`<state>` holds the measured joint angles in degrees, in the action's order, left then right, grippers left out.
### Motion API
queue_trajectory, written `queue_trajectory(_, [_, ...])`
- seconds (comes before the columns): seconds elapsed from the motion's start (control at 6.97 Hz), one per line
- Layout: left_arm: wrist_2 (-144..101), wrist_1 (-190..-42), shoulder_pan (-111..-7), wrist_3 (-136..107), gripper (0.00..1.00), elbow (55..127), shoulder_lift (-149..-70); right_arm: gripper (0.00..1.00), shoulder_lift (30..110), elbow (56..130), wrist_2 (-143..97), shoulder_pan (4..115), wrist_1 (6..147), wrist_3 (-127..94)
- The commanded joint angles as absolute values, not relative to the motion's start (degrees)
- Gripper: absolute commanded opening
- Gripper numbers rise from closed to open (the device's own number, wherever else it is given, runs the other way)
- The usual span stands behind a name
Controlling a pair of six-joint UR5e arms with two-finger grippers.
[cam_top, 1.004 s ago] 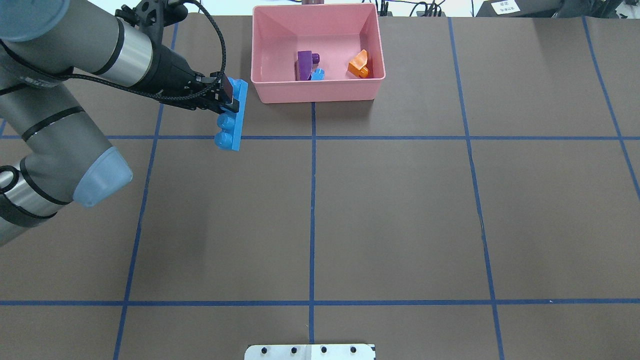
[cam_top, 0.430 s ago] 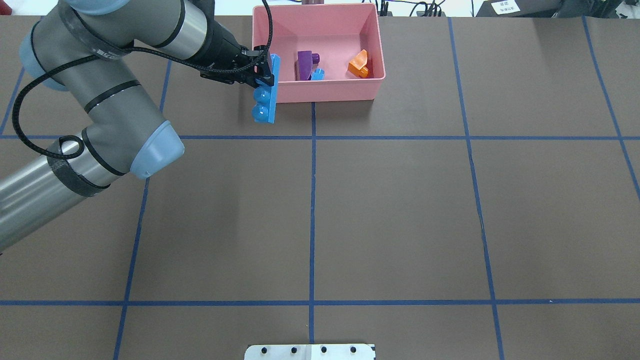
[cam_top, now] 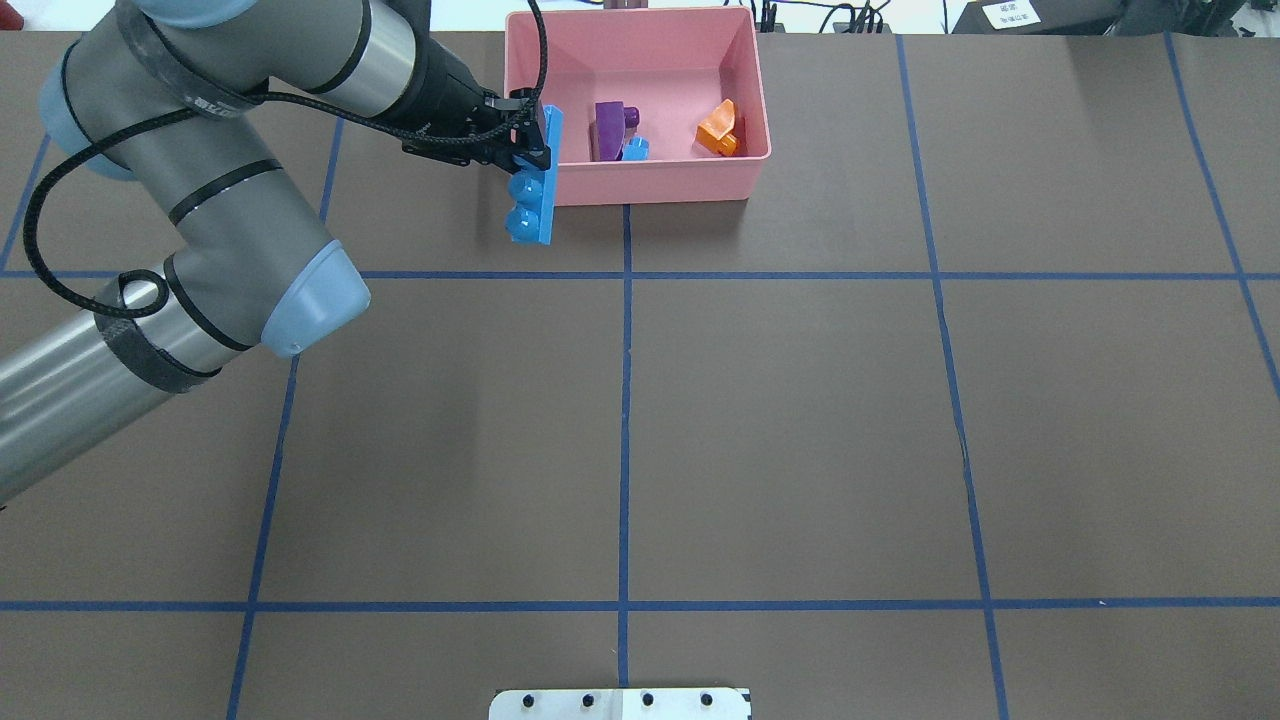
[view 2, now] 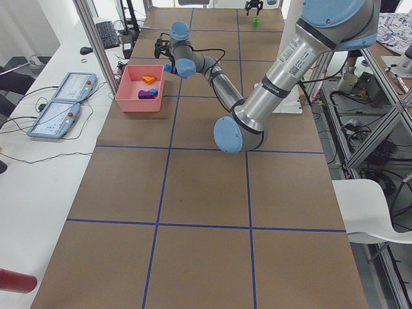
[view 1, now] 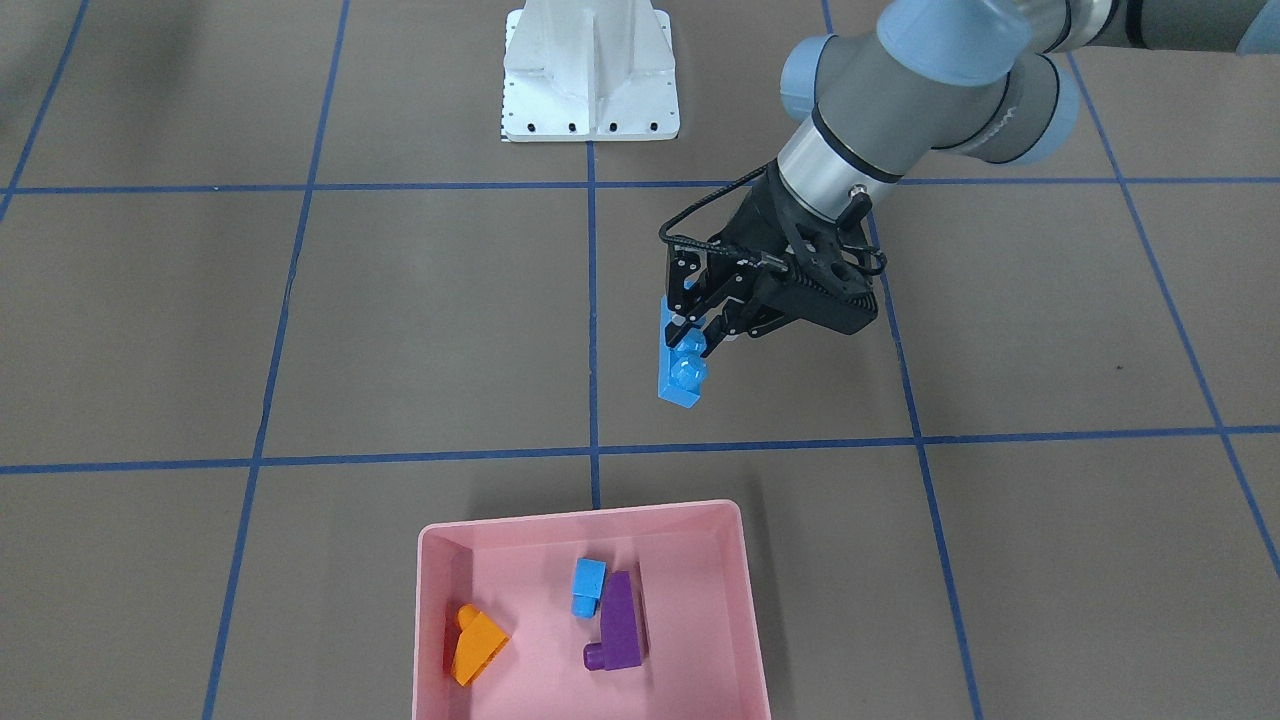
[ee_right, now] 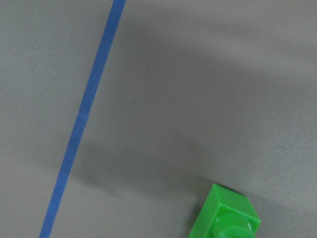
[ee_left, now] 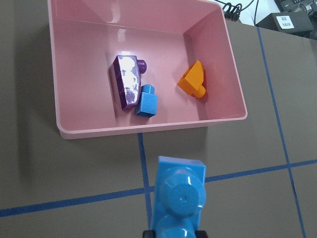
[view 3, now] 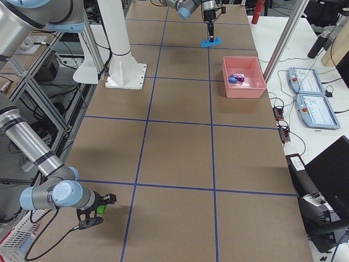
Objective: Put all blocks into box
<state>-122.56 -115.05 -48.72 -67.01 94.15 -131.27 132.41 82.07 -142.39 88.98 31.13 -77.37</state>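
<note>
My left gripper (cam_top: 525, 135) is shut on the long blue four-stud block (cam_top: 530, 200) and holds it in the air, just short of the pink box (cam_top: 640, 195), at the box's front left corner. The block hangs down from the fingers in the front view (view 1: 683, 372) and fills the bottom of the left wrist view (ee_left: 179, 198). In the box lie the purple wedge (cam_top: 607, 130), the small blue block (cam_top: 636, 150) and the orange wedge (cam_top: 718, 130). My right gripper (view 3: 90, 213) is far from the box. The green block (ee_right: 225, 218) shows at the bottom of its wrist view. That gripper is open.
The white base plate (view 1: 590, 90) stands at the robot's side of the table. Blue tape lines divide the brown table (cam_top: 800, 420). Two tablets (view 2: 67, 96) lie on the side desk beyond the box.
My left arm has swung right with the long blue block, from well left of the box to its front left corner. Over the last half second it has barely moved.
</note>
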Motion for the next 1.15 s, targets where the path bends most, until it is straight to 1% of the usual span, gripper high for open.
queue_trajectory(0.0, [-122.5,-115.0,-49.2,-67.0,0.0,94.7,-131.3,0.99,132.4,81.2,-145.3,88.9,31.2,-77.3])
queue_trajectory(0.43, [-122.4,-115.0,-49.2,-66.9,0.0,94.7,-131.7,0.99,132.3,79.4,-146.9,88.9,31.7,-77.1])
queue_trajectory(0.72, [-122.4,-115.0,-49.2,-66.9,0.0,94.7,-132.2,0.99,131.1,76.7,-146.9,88.9,31.7,-76.5])
queue_trajectory(1.0, [-122.4,-115.0,-49.2,-66.9,0.0,94.8,-132.4,0.98,130.2,76.3,-147.0,88.9,32.0,-77.2])
